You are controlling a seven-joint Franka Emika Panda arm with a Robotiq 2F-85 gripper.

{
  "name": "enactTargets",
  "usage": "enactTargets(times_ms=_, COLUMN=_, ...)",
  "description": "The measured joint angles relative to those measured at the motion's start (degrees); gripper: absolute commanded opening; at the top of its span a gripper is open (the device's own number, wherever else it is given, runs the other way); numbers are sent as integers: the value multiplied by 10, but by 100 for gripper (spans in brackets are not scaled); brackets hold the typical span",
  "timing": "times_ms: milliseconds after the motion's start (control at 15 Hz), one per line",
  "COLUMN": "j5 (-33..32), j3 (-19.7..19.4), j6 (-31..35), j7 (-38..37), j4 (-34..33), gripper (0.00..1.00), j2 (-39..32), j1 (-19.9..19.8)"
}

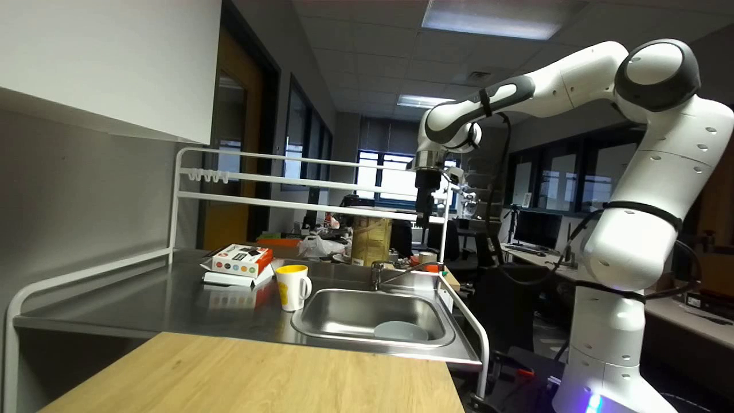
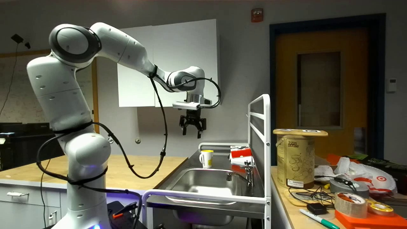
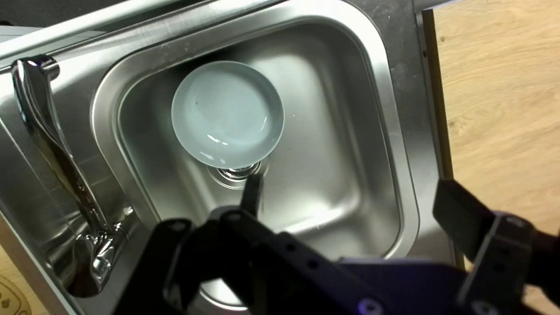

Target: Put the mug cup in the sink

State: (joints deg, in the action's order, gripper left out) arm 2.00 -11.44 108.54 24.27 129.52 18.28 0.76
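The mug (image 1: 291, 288) stood upright on the steel counter (image 1: 189, 307), lower left of centre in an exterior view, just beside the sink (image 1: 351, 310) — seemingly nothing done, with grasp, carry and release left. The gripper (image 2: 192, 133) hung near centre in an exterior view, spread and empty — and a bowl (image 3: 227, 114) lay in the sink, above centre in the wrist view.

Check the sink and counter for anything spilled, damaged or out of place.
No spill or damage shows. The red-and-white box looks out of place: seemingly product packaging with white flaps sticking out, lying on the metal counter near the mug and sink.
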Motion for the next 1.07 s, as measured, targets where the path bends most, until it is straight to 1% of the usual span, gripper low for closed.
enactTargets(times_ms=200, j5=33, j3=4, j6=28, j7=0, j4=-23, gripper=100, j2=-53, j1=1)
enactTargets(times_ms=400, j5=61, j3=18, j6=45, j7=-8, j4=-76, gripper=100, j2=-130, j1=2)
enactTargets(times_ms=733, j5=100, j3=61, j6=47, j7=-82, j4=-221, gripper=100, j2=-270, j1=2)
enactTargets(times_ms=1067, j5=107, j3=100, j6=46, j7=-160, j4=-362, gripper=100, j2=-370, j1=3)
